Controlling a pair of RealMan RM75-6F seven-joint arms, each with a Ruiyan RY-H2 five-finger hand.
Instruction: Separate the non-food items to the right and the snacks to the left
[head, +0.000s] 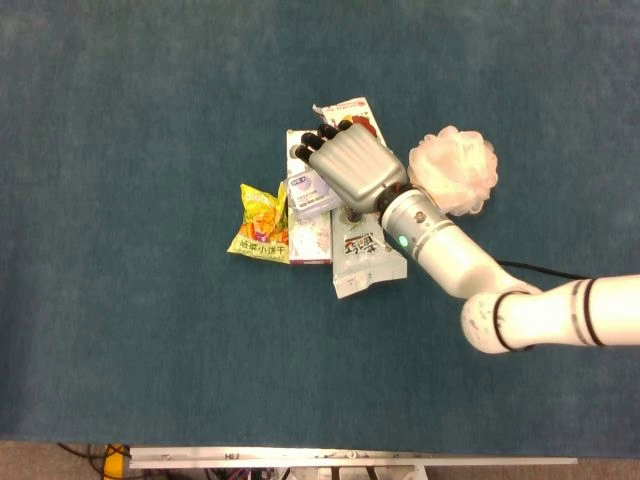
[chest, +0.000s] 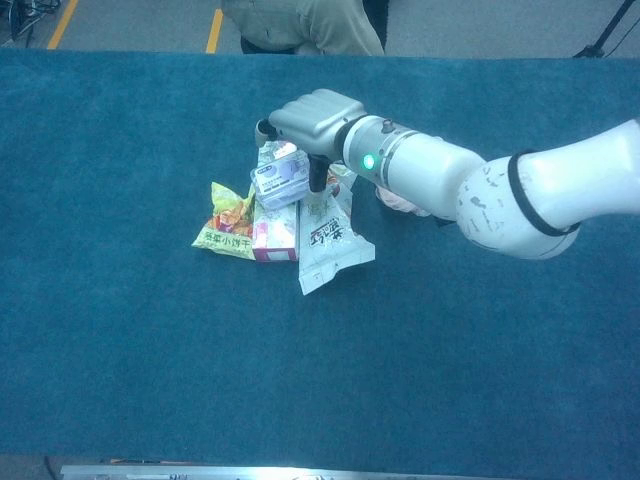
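Snack packets are heaped mid-surface, with a lilac tissue pack lying on top and a pink bath puff set apart to the right. The right hand is spread over the tissue pack; whether anything is gripped cannot be told. Only that pack should be pinched and lifted straight up, so the packets underneath are not dragged. The left hand is out of sight.

Robot lab: teal cloth table, yellow floor tape.
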